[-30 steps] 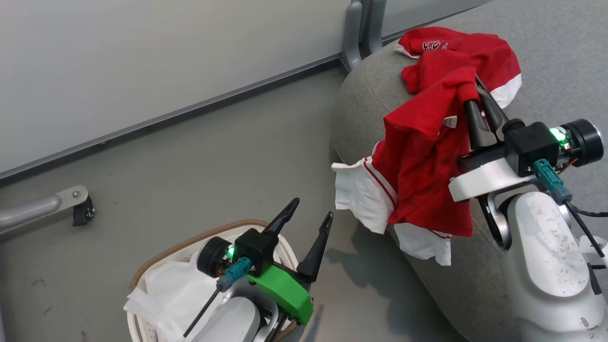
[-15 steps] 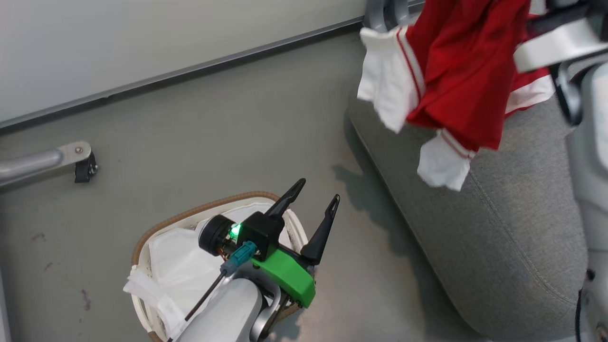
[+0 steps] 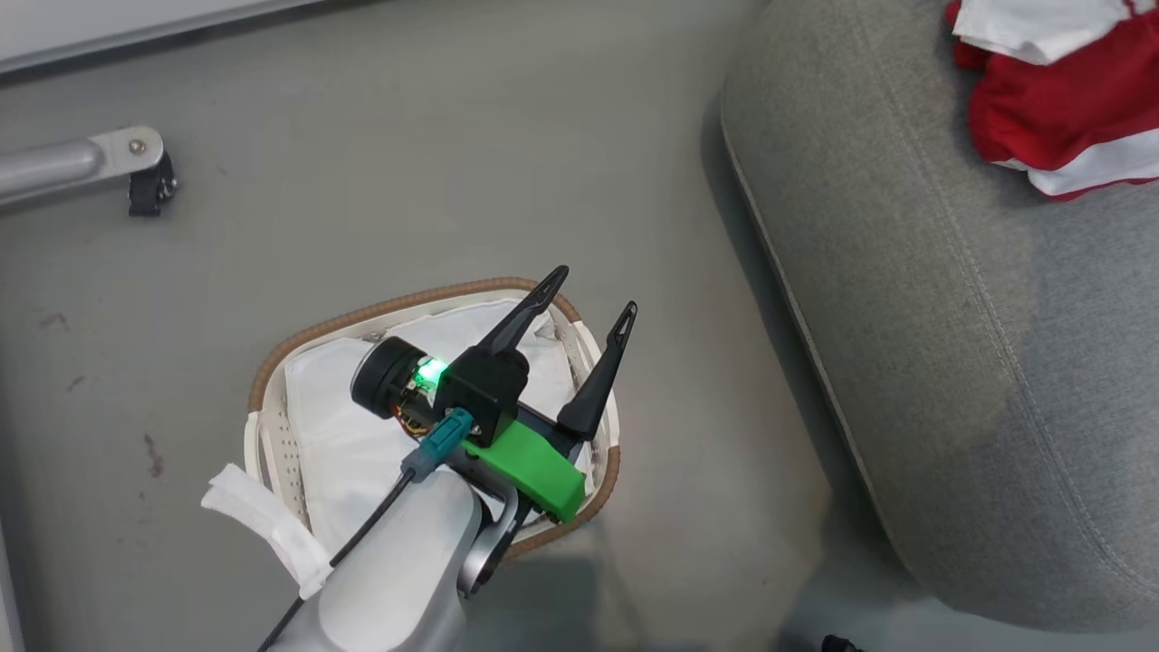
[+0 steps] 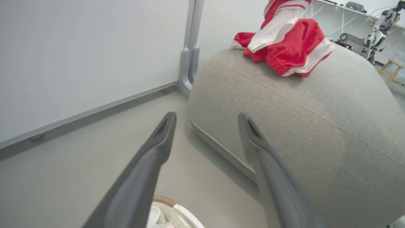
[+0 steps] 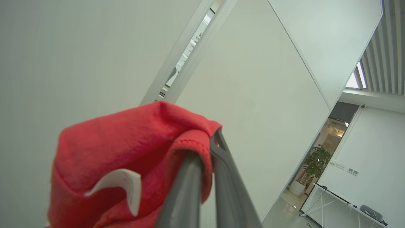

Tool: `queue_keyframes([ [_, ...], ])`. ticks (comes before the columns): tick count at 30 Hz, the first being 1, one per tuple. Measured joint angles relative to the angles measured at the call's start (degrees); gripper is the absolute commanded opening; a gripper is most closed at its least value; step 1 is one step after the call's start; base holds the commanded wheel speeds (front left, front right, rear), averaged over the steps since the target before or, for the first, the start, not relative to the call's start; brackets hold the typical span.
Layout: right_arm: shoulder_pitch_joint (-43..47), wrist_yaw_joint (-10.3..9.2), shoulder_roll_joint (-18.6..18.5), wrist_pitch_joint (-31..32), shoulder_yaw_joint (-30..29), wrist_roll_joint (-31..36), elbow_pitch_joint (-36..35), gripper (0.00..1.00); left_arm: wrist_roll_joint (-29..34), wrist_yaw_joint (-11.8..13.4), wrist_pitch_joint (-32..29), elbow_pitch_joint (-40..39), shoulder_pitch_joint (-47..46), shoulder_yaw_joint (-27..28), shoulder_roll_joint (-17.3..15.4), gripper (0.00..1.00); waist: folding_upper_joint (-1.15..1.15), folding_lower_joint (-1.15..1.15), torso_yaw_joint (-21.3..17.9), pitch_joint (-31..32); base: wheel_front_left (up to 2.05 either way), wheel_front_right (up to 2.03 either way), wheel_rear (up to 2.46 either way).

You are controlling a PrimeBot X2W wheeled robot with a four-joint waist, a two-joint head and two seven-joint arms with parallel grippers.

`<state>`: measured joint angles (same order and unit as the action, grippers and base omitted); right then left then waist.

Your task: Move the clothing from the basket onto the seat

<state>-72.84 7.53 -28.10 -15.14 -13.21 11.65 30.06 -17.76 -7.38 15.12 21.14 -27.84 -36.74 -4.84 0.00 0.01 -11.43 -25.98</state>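
Note:
The white basket (image 3: 268, 433) with its brown rim stands on the floor at lower left and holds a white liner sheet (image 3: 335, 426). My left gripper (image 3: 595, 290) hovers over the basket's right side, open and empty; its fingers (image 4: 158, 148) point toward the grey seat (image 4: 316, 120). The seat (image 3: 951, 317) takes up the right side. Red and white clothing (image 3: 1059, 118) lies on its far end, also seen as a heap (image 4: 291, 50) on top of it. My right gripper (image 5: 212, 139) is raised toward the wall, shut on a red garment (image 5: 126, 148) draped over its left finger.
A metal leg with a black caster (image 3: 136, 177) lies on the floor at upper left. A wall panel with a grey post (image 4: 190, 47) runs behind the seat. Bare grey floor (image 3: 652, 208) separates basket and seat. A white strip (image 3: 263, 530) hangs over the basket's front edge.
The head camera has tipped down toward the basket. My right gripper, still shut on the red garment, has left the head view. The left gripper stays open over the basket.

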Motion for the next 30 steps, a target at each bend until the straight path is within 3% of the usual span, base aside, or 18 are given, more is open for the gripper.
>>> queue_keyframes([
  [5, 10.0, 0.00, -1.1, 0.0, -5.5, -0.6, 0.8, 0.00, 0.7, 0.0, 0.0, -0.4, -1.8, -0.2, -0.2, 1.00, 0.00, 0.00, 0.1, -3.7, 0.00, 0.00, 0.00],
  [11, 22.1, 0.00, 4.8, 0.0, -13.3, -1.8, 1.1, 0.00, 1.3, 0.0, 0.0, -0.4, -3.0, -0.4, -1.7, 1.00, 0.00, 0.00, -1.4, -6.9, 0.00, 0.00, 0.00],
  [18, 27.8, 0.00, 10.0, 0.0, -15.3, -0.5, 3.1, 0.00, 1.5, 0.0, 0.0, 0.1, -3.5, -0.5, -2.8, 1.00, 0.00, 0.00, -3.9, -8.7, 0.00, 0.00, 0.00],
  [19, 28.1, 0.00, 10.6, 0.0, -15.3, -0.4, 3.2, 0.04, 1.5, 0.0, 0.0, 0.2, -3.5, -0.5, -2.9, 1.00, 0.00, 0.00, -4.2, -8.8, 0.00, 0.00, 0.00],
  [21, 28.6, 0.00, 11.9, 0.0, -14.8, -0.1, 3.7, 0.39, 1.5, 0.0, 0.0, 0.5, -3.5, -0.5, -3.2, 1.00, 0.00, 0.00, -4.6, -9.1, 0.00, 0.00, 0.00],
  [22, 28.9, 0.00, 12.6, 0.0, -14.3, 0.0, 3.7, 0.49, 1.5, 0.0, 0.0, 0.6, -3.5, -0.4, -3.3, 1.00, 0.00, 0.00, -4.8, -9.1, 0.00, 0.00, 0.00],
  [23, 29.0, 0.00, 13.1, 0.0, -14.0, 0.1, 3.7, 1.00, 1.5, 0.0, 0.0, 0.7, -3.5, -0.3, -3.3, 1.00, 0.00, 0.00, -4.8, -9.1, 0.00, 0.00, 0.00],
  [30, 32.6, 0.00, 16.3, 0.0, -11.7, 0.9, 1.6, 1.00, 1.2, 0.0, 0.0, 0.7, -3.1, 0.5, -3.2, 1.00, 0.00, -0.01, -4.5, -8.0, 0.00, 0.00, 0.00],
])
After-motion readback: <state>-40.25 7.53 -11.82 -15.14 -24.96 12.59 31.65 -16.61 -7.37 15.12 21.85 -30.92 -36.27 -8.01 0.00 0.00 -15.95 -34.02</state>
